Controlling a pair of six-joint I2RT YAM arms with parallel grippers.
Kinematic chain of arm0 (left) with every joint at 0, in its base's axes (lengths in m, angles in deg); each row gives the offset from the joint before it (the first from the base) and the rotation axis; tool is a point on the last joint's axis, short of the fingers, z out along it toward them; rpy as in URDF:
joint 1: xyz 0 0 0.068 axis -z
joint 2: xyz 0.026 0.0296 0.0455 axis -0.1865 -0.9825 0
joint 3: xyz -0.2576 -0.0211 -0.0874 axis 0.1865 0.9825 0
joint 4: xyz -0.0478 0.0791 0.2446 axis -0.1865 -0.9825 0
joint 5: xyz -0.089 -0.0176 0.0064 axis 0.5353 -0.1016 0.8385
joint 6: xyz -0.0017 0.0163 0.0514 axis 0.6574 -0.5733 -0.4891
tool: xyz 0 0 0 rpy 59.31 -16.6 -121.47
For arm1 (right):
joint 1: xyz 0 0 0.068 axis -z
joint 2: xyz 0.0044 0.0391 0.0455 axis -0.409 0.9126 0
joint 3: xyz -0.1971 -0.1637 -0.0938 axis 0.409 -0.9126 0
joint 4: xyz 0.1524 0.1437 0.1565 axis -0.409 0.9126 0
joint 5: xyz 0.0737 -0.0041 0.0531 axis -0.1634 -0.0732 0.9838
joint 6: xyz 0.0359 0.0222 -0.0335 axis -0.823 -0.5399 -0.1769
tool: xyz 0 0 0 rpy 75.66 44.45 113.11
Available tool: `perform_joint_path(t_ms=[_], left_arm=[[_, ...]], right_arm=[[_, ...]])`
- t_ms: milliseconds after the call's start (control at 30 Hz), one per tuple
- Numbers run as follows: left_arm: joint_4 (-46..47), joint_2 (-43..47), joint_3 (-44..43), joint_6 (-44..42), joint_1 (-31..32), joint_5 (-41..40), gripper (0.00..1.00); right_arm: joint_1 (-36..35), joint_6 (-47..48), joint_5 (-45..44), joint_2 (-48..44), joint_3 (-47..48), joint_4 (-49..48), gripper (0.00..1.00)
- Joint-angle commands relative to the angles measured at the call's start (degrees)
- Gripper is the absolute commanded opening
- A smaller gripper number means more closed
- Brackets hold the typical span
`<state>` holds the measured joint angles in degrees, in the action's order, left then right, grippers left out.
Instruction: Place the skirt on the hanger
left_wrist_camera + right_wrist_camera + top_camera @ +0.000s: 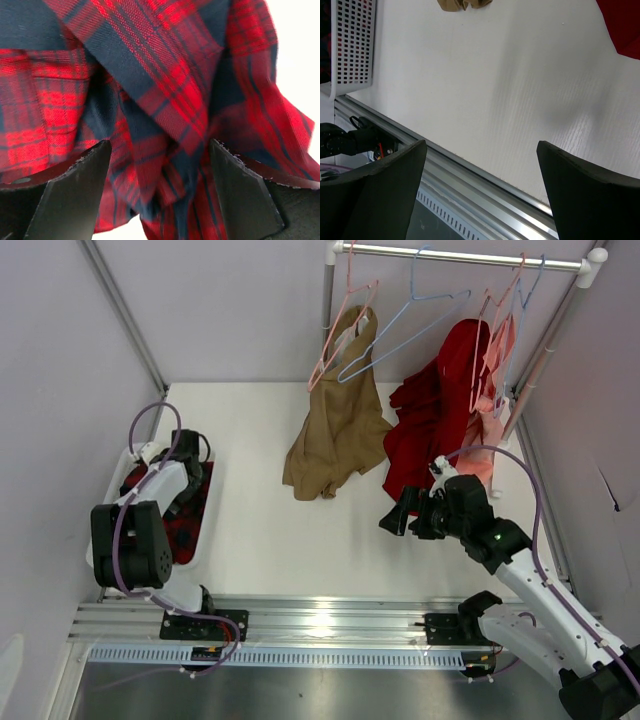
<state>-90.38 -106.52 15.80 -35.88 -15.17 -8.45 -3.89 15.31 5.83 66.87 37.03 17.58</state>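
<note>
The plaid red and navy skirt (186, 530) lies crumpled in a white basket (209, 512) at the left. It fills the left wrist view (150, 75). My left gripper (186, 488) is down in the basket, and it shows open in its own view (160, 190), with folds of the skirt between its fingers (75, 190). The light-blue hanger (400, 332) hangs bare on the rail at the back. My right gripper (396, 519) is open and empty above the table, and its own view (481, 190) shows the table's front edge below it.
A tan garment (338, 430) hangs on a pink hanger left of the blue one. A plain red garment (438, 405) and more pink hangers (497, 350) hang on the right. The rail's post (328, 300) stands at the back. The metal front rail (485, 175) runs below the right gripper.
</note>
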Motion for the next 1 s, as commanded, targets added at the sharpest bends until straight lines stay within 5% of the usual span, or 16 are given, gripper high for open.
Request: perform_joint_path(t_ms=[0,133,267,633,967], left_arm=[[4.3,-1.8,0.5,0.4,-2.5,2.5,0.83],[6.5,-3.6,1.1,-1.8,-3.0,5.1,0.71],[7.4,-0.6,1.1,-5.0,-3.0,6.7,0.02],[4.8,25.4,-8.0,-16.2,-2.9,10.4,0.0],[5.3,34.2,-24.8,-24.8,-1.2,21.9,0.0]], right_arm=[[-0.3,0.1,1.1,-1.0,-0.5,-1.7,1.0],[-0.3,-0.1,1.7,-1.2,-0.8,-2.3,1.0],[-0.3,-0.2,2.5,-0.9,-0.7,-2.7,1.0],[-0.4,0.0,3.8,-0.2,1.1,-3.8,0.99],[-0.8,0.6,4.5,3.1,3.0,-5.0,0.99]])
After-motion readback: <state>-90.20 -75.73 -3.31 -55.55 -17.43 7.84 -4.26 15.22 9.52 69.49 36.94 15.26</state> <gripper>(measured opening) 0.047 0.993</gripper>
